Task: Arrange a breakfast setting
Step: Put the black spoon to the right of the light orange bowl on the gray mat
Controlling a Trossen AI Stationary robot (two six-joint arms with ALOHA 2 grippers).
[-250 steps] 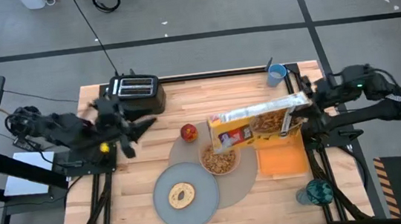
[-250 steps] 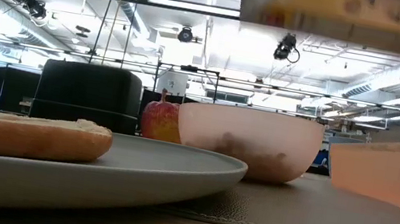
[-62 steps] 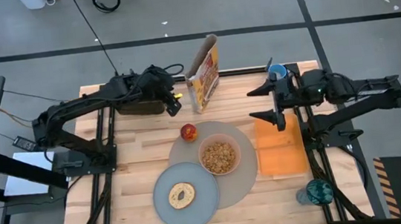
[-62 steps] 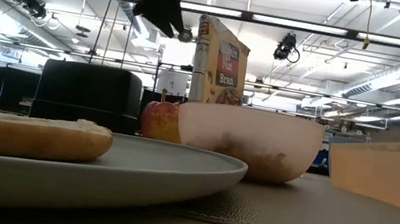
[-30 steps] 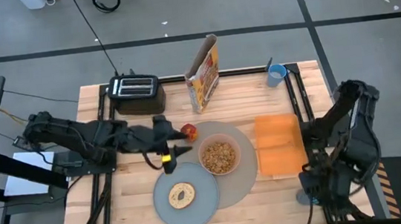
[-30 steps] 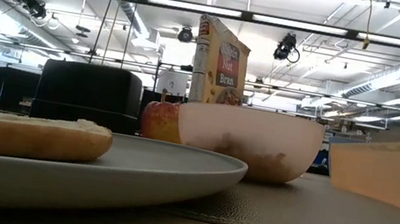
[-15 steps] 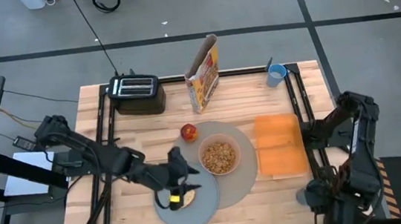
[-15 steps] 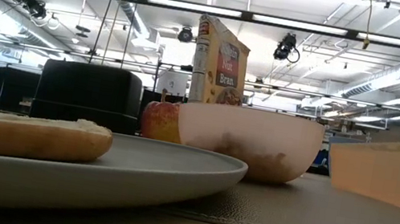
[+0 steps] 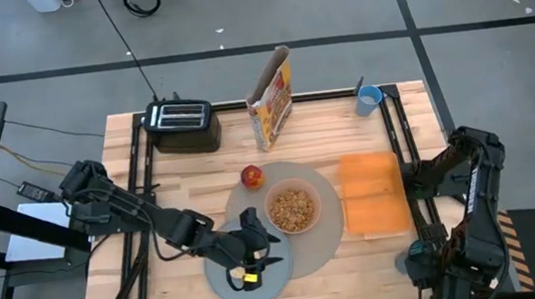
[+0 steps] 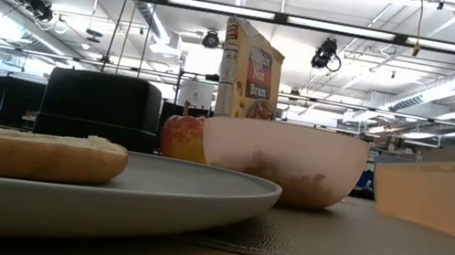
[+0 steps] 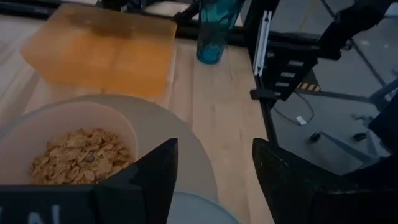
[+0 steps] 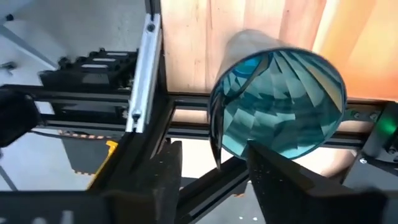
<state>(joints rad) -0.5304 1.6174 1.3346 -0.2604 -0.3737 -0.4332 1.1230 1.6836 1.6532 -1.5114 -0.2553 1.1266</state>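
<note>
The grey plate (image 9: pixel 223 271) lies partly on the near left of the round tan placemat (image 9: pixel 321 225). The bagel (image 10: pixel 19 153) lies on the plate; in the high view my left gripper covers it. The pink bowl (image 9: pixel 293 210) of cereal sits on the placemat, and the red apple (image 9: pixel 252 177) at its far left edge. The yellow cereal box (image 9: pixel 272 97) stands upright at the far edge, the light-blue cup (image 9: pixel 370 97) at the far right. No spoon shows. My left gripper (image 9: pixel 270 251) is open and empty above the plate. My right gripper (image 12: pixel 214 180) is open above a teal glass (image 12: pixel 280 106).
A black toaster (image 9: pixel 182 125) stands at the far left. An orange container stands right of the placemat. The teal glass (image 9: pixel 416 253) stands at the near right corner by the table frame. Bare wood shows left of the plate.
My left gripper has gone from beside the apple toward the table's near edge and a little right, and now hangs over the plate and the bagel. The bagel, plate and bowl have stayed in place.
</note>
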